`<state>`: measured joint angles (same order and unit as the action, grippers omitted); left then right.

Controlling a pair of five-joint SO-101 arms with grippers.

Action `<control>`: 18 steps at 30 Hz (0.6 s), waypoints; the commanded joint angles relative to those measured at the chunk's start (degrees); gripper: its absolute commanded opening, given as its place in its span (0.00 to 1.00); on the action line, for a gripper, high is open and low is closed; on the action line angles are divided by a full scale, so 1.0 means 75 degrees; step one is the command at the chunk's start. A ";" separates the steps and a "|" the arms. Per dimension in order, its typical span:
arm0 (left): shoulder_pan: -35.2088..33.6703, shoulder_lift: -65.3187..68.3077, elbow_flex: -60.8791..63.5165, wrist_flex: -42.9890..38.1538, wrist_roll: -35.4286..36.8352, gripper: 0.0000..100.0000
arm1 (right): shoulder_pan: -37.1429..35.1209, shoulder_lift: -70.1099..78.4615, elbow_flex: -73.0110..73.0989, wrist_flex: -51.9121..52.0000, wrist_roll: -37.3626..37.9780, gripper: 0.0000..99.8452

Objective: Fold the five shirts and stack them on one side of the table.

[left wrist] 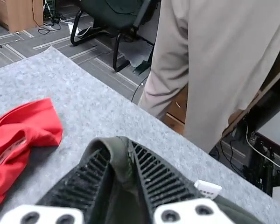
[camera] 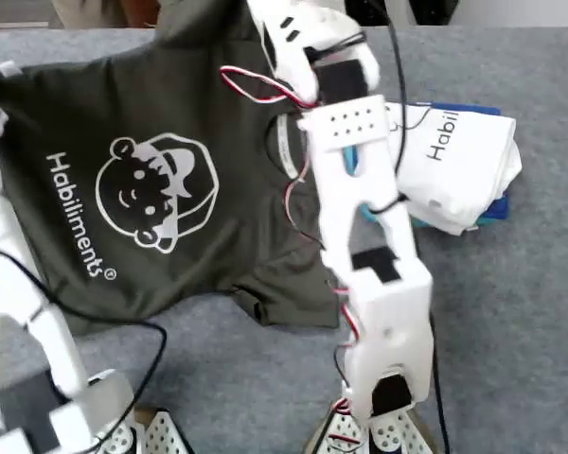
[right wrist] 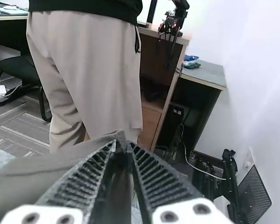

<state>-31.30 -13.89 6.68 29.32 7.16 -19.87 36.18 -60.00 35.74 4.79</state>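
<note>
We see the olive shirt (camera: pixel 170 218) spread print-up over the left half of the bench (camera: pixel 511 331), reaching its far edge. Our left gripper (left wrist: pixel 123 154) and right gripper (right wrist: pixel 123 149) each pinch its fabric. A folded white shirt (camera: pixel 459 156) tops a blue shirt (camera: pixel 497 208) toward the right edge. A red shirt (left wrist: pixel 18 140) lies near the left gripper.

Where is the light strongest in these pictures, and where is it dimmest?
Right wrist view: the white wall glares; the olive shirt pinched in the right gripper is dim. Left wrist view: even light on the grey table. High view: the folded white shirt is brightest.
</note>
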 commanded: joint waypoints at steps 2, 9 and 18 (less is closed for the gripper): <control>-0.0012 0.1295 -0.1829 0.0094 -0.0035 0.02 | 0.0123 0.0885 -0.2163 0.0668 0.0012 0.00; 0.0152 0.2421 -0.3001 0.1805 -0.0082 0.02 | 0.0135 0.1377 -0.3171 0.2344 0.0012 0.00; 0.0316 0.2479 -0.2966 0.4079 -0.0832 0.02 | 0.0064 0.1366 -0.3194 0.5579 0.0563 0.00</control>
<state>-29.19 5.19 -12.66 56.04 2.68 -19.87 47.25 -80.66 69.49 5.76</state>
